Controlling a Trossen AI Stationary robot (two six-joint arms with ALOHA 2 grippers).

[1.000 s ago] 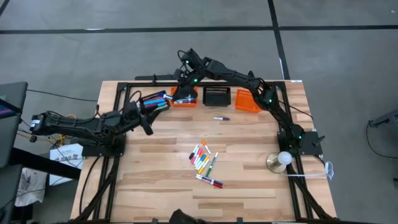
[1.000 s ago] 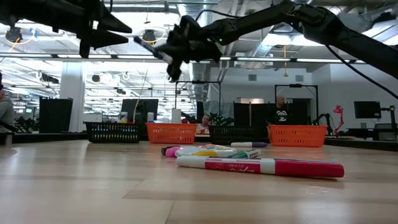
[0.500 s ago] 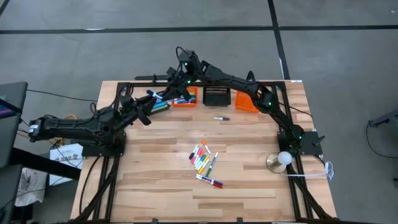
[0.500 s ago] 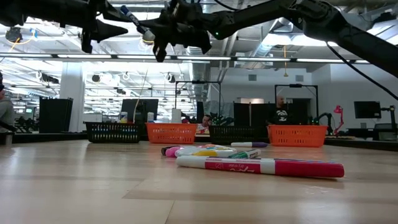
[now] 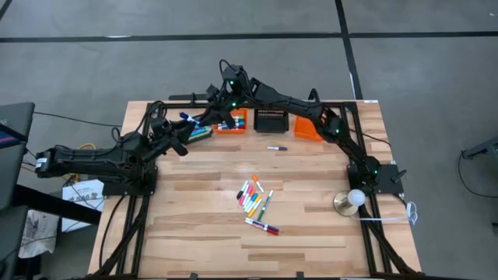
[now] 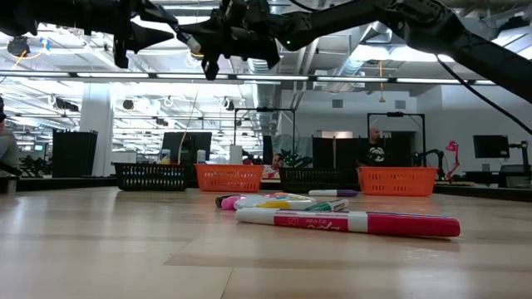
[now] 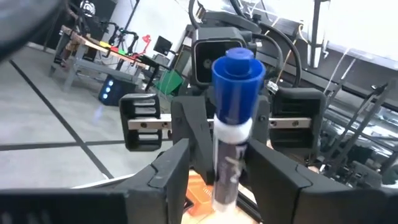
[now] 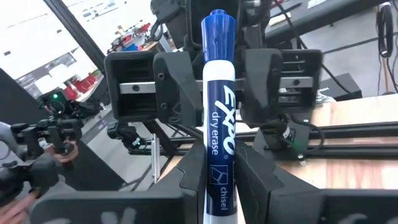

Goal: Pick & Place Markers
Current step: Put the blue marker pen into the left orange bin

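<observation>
Marker (image 8: 219,118) lettering in right wrist view, right tool (image 5: 208,118) gripping, overhead hides it

High looks straight down on whole table (image 5: 311,233); low level at tabletop; wrists close, facing each other, only right holding blue marker (image 8: 219,118).

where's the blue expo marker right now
Blue Expo marker is in the air at the table's back left, held by right tool with left tool open around it, near the orange basket.

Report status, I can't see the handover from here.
Right gripper shut on blue marker, raised over the table's back left. Left gripper open, flanking its cap end. Nothing in the way.
</observation>
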